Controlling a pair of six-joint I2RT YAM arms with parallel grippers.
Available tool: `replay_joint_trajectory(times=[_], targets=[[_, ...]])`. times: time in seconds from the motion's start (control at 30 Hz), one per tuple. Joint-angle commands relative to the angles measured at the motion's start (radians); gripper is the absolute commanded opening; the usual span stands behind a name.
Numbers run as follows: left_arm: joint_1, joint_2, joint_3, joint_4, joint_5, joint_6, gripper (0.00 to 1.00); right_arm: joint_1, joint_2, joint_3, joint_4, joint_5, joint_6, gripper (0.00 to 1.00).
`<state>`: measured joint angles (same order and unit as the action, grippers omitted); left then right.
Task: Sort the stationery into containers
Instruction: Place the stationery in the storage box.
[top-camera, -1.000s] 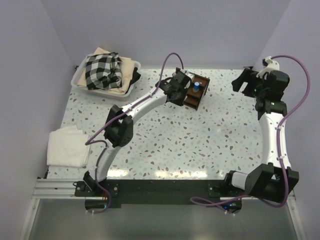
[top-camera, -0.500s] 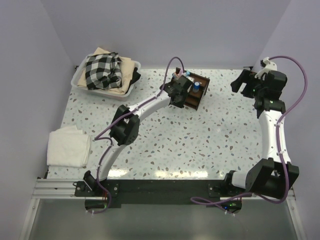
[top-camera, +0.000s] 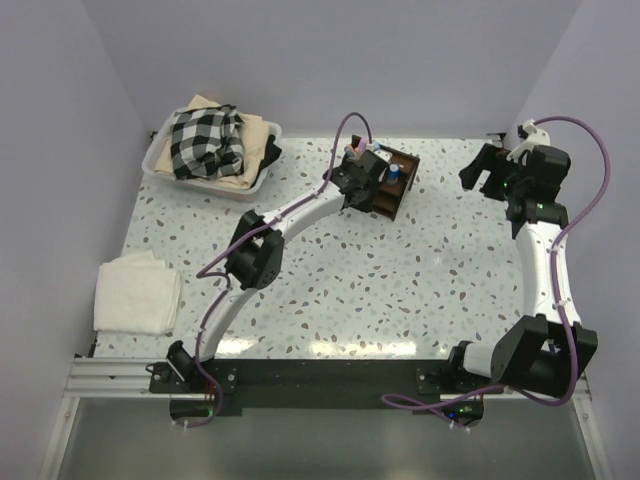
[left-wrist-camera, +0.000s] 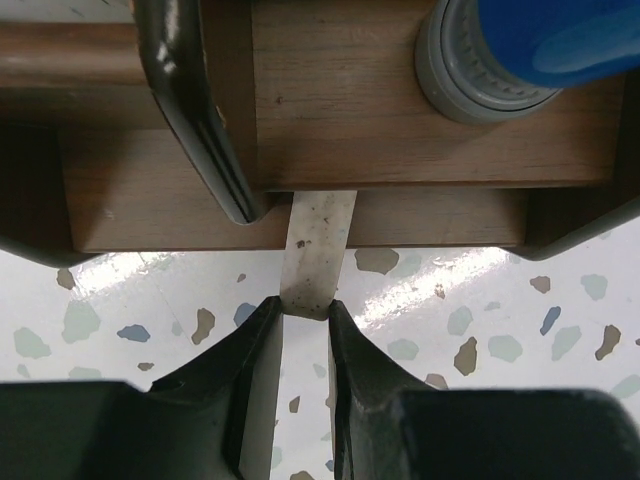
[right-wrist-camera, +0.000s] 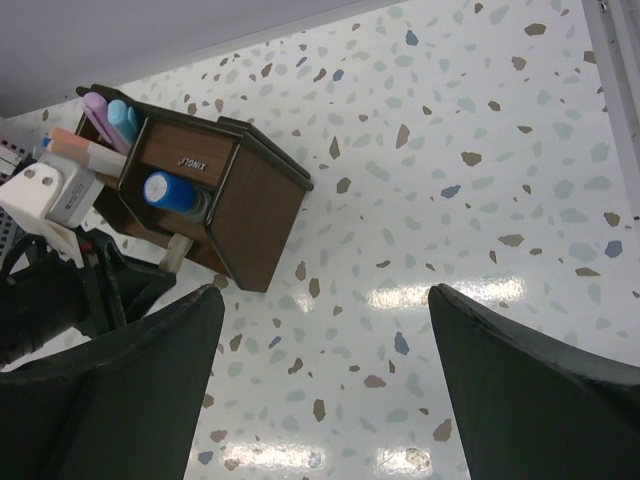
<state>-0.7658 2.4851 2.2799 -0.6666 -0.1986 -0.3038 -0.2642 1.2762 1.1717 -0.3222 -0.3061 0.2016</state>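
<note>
Left tool (left-wrist-camera: 303, 312) is nearly closed, its two dark fingertips pinching the near end of a small beige stub (left-wrist-camera: 318, 240). The stub's far end reaches over the low front step of the brown wooden organizer (left-wrist-camera: 400, 140). Whether it rests inside a compartment cannot be told.

The organizer stands near the far edge of the speckled worktop (top-camera: 400, 290), about midway across. Open worktop spreads in front of it and to its right, as far as the right arm. Lilac walls close in on the left, right and far sides. A white tub (top-camera: 160, 160) holding checked cloth fills the far left corner. A folded white cloth (top-camera: 135, 295) lies by the left edge.

A blue-capped grey cylinder (left-wrist-camera: 520, 50) stands upright in a middle compartment, cut off by the top of the left wrist view. A dark curved strip crossing the wood there is hard to make out. From the right wrist, a pink pen (right-wrist-camera: 97, 112), a light blue pen (right-wrist-camera: 123, 118) and a white marker with an orange end (right-wrist-camera: 85, 148) lean in the rear compartment.

Right tool (right-wrist-camera: 322, 330) hangs wide open above bare worktop, well apart from the organizer and gripping nothing.
</note>
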Motion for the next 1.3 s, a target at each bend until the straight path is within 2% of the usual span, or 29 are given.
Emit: replay_joint_trajectory(times=[0.0, 0.77, 0.8, 0.9, 0.97, 1.03, 1.1, 1.13, 1.17, 1.27], targets=[[0.005, 0.018, 0.061, 0.058, -0.022, 0.008, 0.00, -0.003, 0.003, -0.001, 0.037, -0.018, -0.004, 0.88], [0.003, 0.055, 0.142, 0.131, -0.015, 0.031, 0.00, -0.003, 0.020, -0.004, 0.054, -0.019, 0.013, 0.88], [0.003, 0.057, 0.142, 0.136, -0.012, 0.035, 0.09, -0.003, 0.020, -0.006, 0.052, -0.018, 0.015, 0.88], [0.003, 0.054, 0.144, 0.142, -0.010, 0.038, 0.28, -0.003, 0.018, -0.009, 0.054, -0.019, 0.016, 0.88], [0.003, 0.046, 0.138, 0.139, -0.007, 0.042, 0.34, -0.004, 0.017, -0.010, 0.054, -0.018, 0.016, 0.88], [0.003, 0.020, 0.125, 0.136, -0.010, 0.046, 0.46, -0.003, 0.017, -0.010, 0.049, -0.018, 0.015, 0.88], [0.002, -0.023, 0.104, 0.125, -0.010, 0.048, 0.50, -0.003, 0.012, -0.010, 0.048, -0.016, 0.015, 0.88], [0.002, -0.041, 0.095, 0.121, -0.019, 0.048, 0.58, -0.003, 0.012, -0.010, 0.046, -0.014, 0.013, 0.88], [0.002, -0.076, 0.083, 0.116, -0.018, 0.046, 0.61, -0.003, 0.012, -0.010, 0.038, -0.014, 0.012, 0.88], [0.003, -0.164, 0.044, 0.075, 0.031, 0.064, 0.64, -0.003, 0.008, -0.003, 0.022, -0.010, 0.006, 0.88]])
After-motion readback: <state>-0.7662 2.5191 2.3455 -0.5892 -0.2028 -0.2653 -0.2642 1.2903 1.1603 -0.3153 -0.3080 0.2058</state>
